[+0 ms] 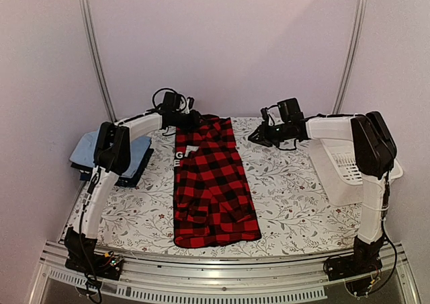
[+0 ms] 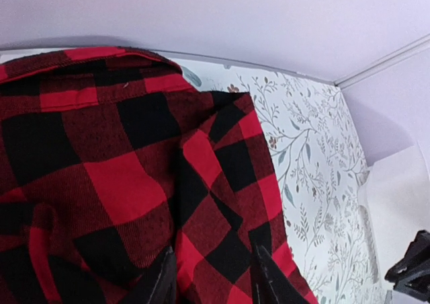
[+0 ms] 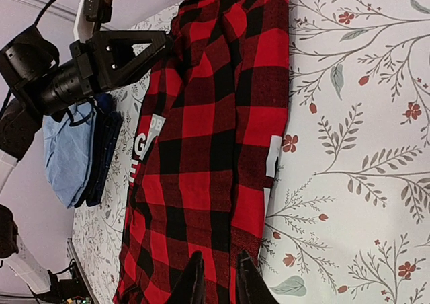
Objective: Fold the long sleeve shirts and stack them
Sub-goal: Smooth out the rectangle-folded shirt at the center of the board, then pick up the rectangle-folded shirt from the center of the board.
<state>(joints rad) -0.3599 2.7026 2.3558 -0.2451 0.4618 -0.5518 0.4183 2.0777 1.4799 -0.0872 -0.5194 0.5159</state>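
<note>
Left gripper (image 2: 213, 251) — fingers (image 2: 161, 284) moderately parted over the flannel's (image 1: 211, 183) far end, gripping nothing. Right gripper (image 3: 220, 255) — fingers (image 3: 193, 284) narrowly apart, empty, right of flannel.

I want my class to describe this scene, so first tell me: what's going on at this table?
Two robot arms are folding shirts. The red-and-black flannel shirt lies mid-table, folded into a long strip. The left hand is over its far end, open and gripping nothing. The right hand is beside the shirt's far right edge, also empty. A folded light blue shirt lies on a dark navy garment at the left. A white basket stands on the right.
</note>
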